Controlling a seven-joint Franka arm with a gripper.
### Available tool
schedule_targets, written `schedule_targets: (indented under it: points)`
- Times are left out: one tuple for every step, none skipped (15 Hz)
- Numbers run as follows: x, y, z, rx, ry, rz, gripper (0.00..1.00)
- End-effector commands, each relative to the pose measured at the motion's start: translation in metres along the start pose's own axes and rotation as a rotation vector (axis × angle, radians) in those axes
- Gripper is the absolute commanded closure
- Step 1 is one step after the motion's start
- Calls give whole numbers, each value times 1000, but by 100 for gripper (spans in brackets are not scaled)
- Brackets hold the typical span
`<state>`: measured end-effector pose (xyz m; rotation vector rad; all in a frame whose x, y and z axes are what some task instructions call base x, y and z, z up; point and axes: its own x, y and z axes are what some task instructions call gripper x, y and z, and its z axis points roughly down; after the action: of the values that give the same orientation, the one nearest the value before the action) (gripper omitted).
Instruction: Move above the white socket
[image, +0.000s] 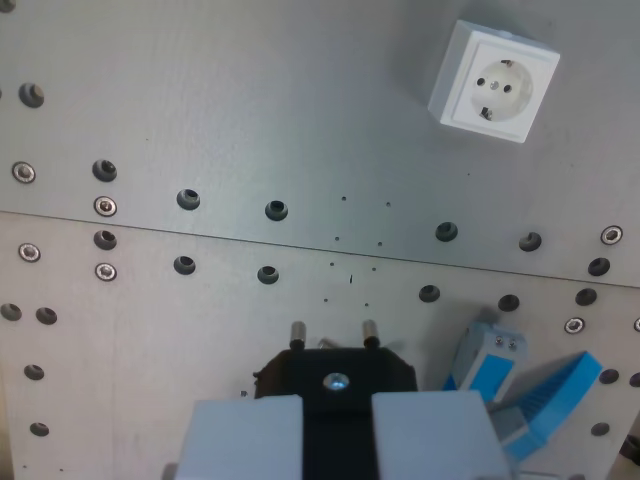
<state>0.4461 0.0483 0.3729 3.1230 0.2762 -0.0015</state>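
A grey metal plate drilled with rows of holes fills the wrist view, with a seam running across it from left to right. At the near edge the gripper has its two pale fingers clamped on a black plug, whose two metal pins point away from the camera. A blue and grey fixture sits just right of the gripper. The white socket lies far off at the upper right, well apart from the plug and turned slightly askew. My worry: travelling straight there without matching that tilt would leave the pins misaligned over the socket's holes, and swinging right too low could clip the blue fixture.
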Motion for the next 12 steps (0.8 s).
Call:
schedule_targets:
  points:
    - [0, 0, 0, 0, 1, -1, 100]
    - [0, 0, 0, 0, 1, 0, 100]
    - [0, 0, 0, 0, 1, 0, 100]
    - [0, 0, 0, 0, 1, 0, 100]
    - [0, 0, 0, 0, 2, 0, 100]
    - [0, 0, 0, 0, 1, 2, 100]
    - [0, 0, 1, 0, 2, 4, 100]
    - [0, 1, 1, 0, 2, 6, 100]
    - [0, 1, 2, -1, 3, 8, 100]
    - [0, 2, 3, -1, 5, 11, 100]
    - [0, 2, 4, -2, 7, 15, 100]
    - [0, 3, 6, -3, 11, 19, 100]
